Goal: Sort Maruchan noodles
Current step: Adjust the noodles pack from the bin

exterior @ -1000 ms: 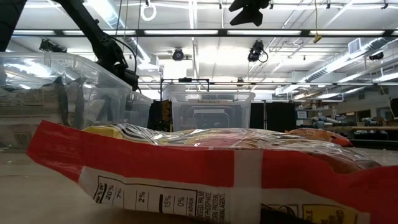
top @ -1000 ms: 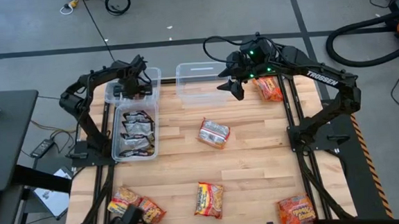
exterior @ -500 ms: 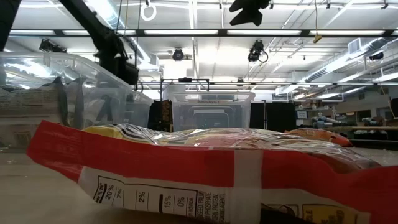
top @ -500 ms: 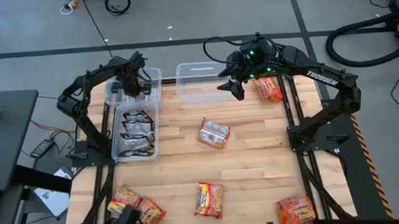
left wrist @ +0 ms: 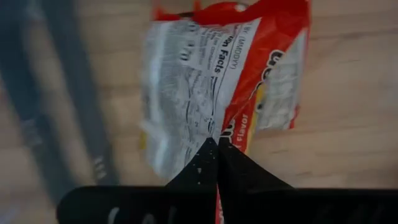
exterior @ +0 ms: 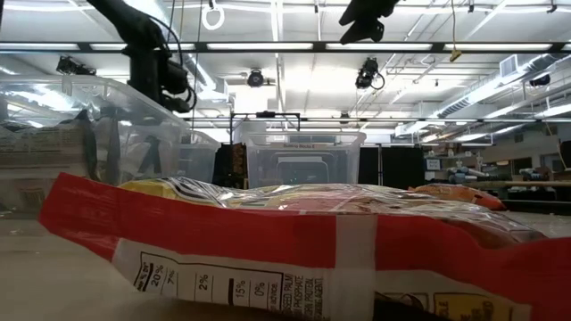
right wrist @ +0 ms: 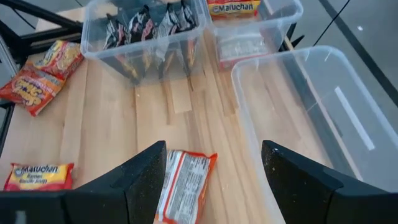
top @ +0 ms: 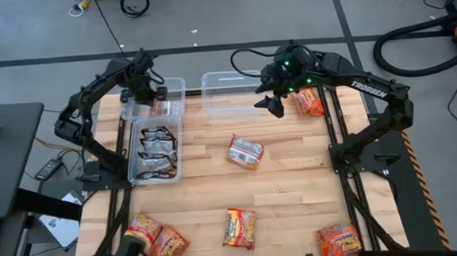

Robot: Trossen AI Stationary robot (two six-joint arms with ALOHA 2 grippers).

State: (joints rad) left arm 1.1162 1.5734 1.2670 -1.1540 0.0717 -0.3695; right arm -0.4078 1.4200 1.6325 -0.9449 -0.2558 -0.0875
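The left gripper (top: 148, 91), fingers pressed together on a noodle packet, hung at ten o'clock over a bin (top: 175, 85) holding an orange-red packet (top: 166, 107), silver-black packets (top: 155, 152) filled the next bin (top: 176, 147), while the right gripper (top: 269, 103) gaped empty toward one o'clock.

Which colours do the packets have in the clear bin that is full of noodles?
The packets are silver and black; the high view shows them best.
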